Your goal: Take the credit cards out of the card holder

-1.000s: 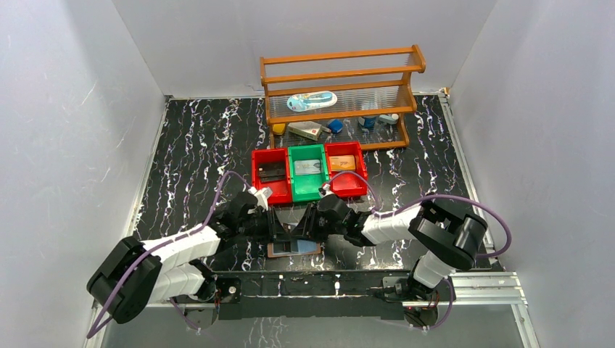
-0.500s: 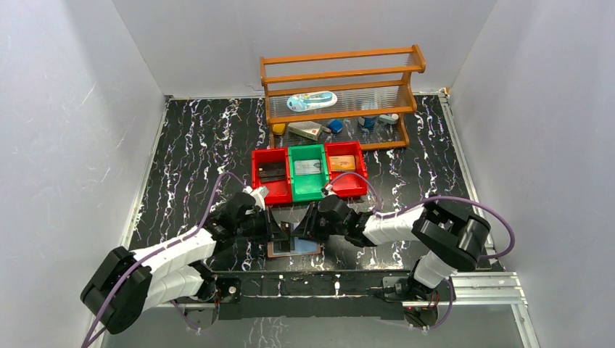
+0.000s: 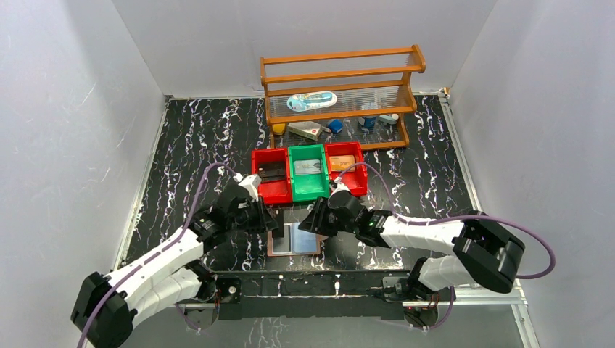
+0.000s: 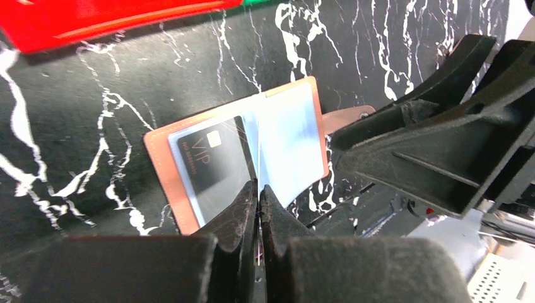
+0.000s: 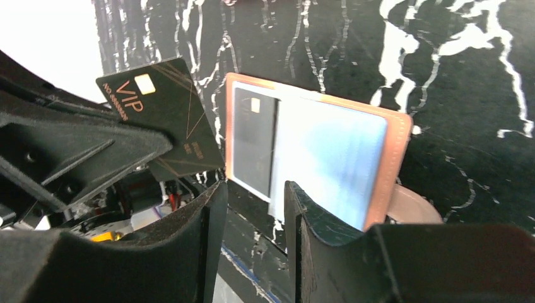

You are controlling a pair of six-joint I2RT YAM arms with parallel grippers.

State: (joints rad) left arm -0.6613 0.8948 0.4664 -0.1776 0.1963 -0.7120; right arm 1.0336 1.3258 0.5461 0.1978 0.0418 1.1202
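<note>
Two black cards matter here. One, the VIP card [image 5: 161, 120], is out of the wallet [image 5: 388, 158]. It is pinched by one end in the left gripper [image 4: 257, 189], jaws closed flat on it, and held off the table [image 3: 196, 145] above the wallet's far left corner. From the left wrist it's edge-on, only a thin line past the fingertips. The second card [image 4: 208, 165] sits in the wallet's left sleeve under clear plastic. The right sleeve shows only silvery-blue sheen and looks empty, but I can't be sure.

The wallet lies open, inside up, at the near edge between the two grippers. Its snap tab [image 4: 346, 117] sticks out on the right.

The right gripper [image 5: 253, 187] hangs over the wallet's far right corner, jaws apart, nothing between them. It is likely there to pin the wallet so it doesn't drag along when a card slides out. Whether it touches the wallet, can't tell.

Just far of the wallet are three bins in a row, one card each:
- left red bin [image 3: 274, 193]: dark card [image 3: 271, 172]
- green bin [image 3: 307, 190]: grey card [image 3: 307, 167]
- right red bin [image 3: 348, 187]: orange card [image 3: 343, 162]

This looks like sorting by colour, so the held VIP card probably goes to the left red bin, just far of the left gripper.

Task looks well along, with at least one card left in the wallet. Risk: with a thin end pinch, the card may pivot or slip on the way.
</note>
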